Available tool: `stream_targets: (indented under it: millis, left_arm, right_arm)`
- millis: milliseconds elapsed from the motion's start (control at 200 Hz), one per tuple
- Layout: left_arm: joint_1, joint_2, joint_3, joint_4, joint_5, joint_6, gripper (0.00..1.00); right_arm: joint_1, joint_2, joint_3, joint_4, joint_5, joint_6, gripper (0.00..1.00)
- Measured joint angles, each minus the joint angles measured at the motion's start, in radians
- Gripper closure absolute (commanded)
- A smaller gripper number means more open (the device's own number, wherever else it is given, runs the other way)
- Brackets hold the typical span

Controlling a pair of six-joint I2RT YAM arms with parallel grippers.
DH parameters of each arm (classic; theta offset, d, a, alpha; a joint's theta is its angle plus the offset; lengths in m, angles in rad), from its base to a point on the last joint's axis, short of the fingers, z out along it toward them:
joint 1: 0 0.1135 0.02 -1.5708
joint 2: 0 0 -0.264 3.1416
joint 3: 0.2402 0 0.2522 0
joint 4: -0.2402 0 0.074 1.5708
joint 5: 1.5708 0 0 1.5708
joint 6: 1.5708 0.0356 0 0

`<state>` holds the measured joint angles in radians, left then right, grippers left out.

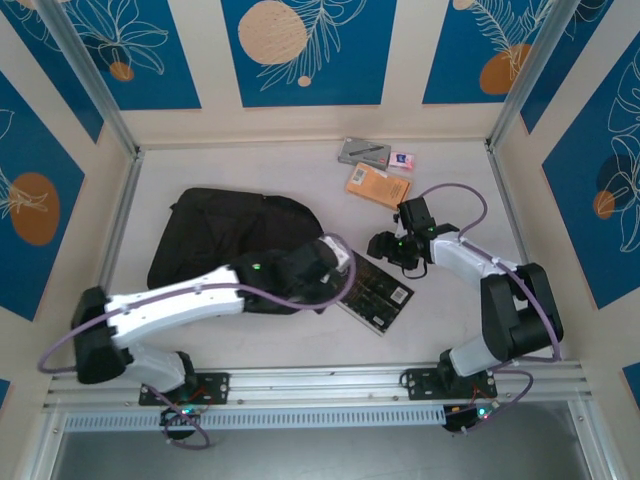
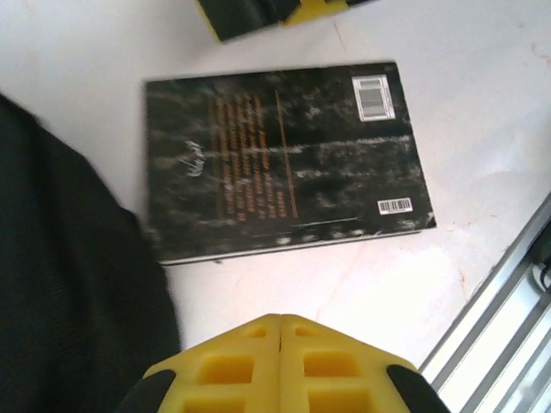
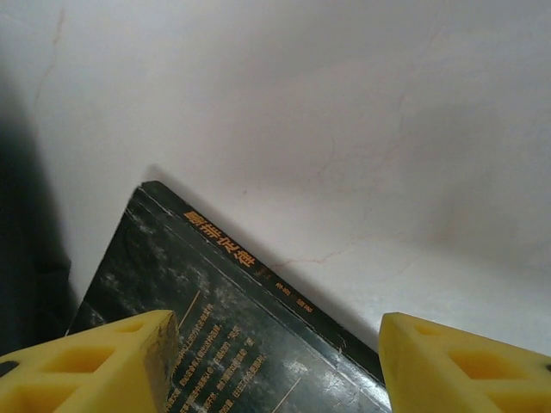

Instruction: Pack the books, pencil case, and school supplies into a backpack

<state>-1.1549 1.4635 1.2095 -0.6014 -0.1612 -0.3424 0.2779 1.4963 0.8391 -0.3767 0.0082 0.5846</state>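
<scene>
Overhead, the black book is seen on the bench. Left wrist: the left end effector is shown clenched, empty, book ahead, long axis crosswise. Right wrist: the right end effector is shown released astride its corner, judged nearer.

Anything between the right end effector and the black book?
Nothing visible. The right end effector is open over a corner of the black book. The left end effector, shut, is by the book's edge near the backpack, off that path.
</scene>
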Motion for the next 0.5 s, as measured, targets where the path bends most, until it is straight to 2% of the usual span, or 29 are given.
stream_targets:
  millis: [295, 500]
  left_arm:
    - [0.002, 0.325, -0.009, 0.086, 0.083, 0.005, 1.0]
    - [0.025, 0.433, 0.008, 0.093, 0.109, 0.004, 1.0]
  right_arm:
    - [-0.011, 0.059, -0.002, 0.008, -0.011, 0.027, 0.38]
    - [-0.011, 0.064, -0.006, 0.011, -0.005, 0.048, 0.38]
